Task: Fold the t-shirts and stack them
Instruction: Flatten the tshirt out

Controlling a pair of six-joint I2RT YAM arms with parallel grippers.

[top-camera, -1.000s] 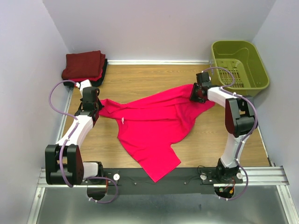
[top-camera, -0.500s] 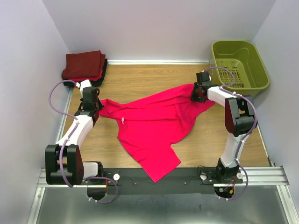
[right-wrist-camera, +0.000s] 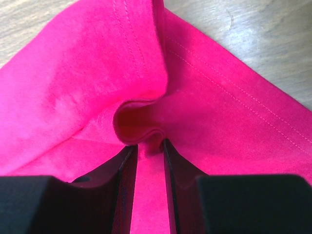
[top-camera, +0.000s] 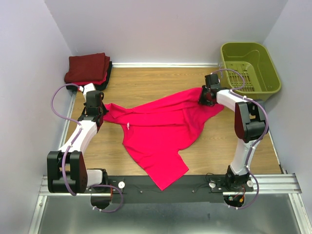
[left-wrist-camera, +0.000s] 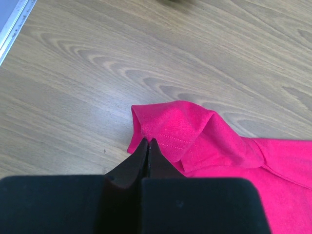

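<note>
Tiny white tag (top-camera: 128,126) at the neckline of the pink-red t-shirt (top-camera: 161,129), too small to read. Sprawled unfolded across mid-frame, soft knit, double-stitched hems. Left gripper (left-wrist-camera: 147,144) pinched tight on the sleeve hem at centre left; right gripper (right-wrist-camera: 146,142) part open at a bunched fold at upper right. Folded t-shirts (top-camera: 87,68), dark maroon on top, stacked upper left. Olive-green plastic basket (top-camera: 273,78), slotted, upper right. Wood-grain table (top-camera: 146,80) beneath.

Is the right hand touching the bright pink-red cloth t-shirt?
Touching. In the right wrist view, the right hand has its parted fingertips against a fold of the bright pink-red cloth t-shirt.
</note>
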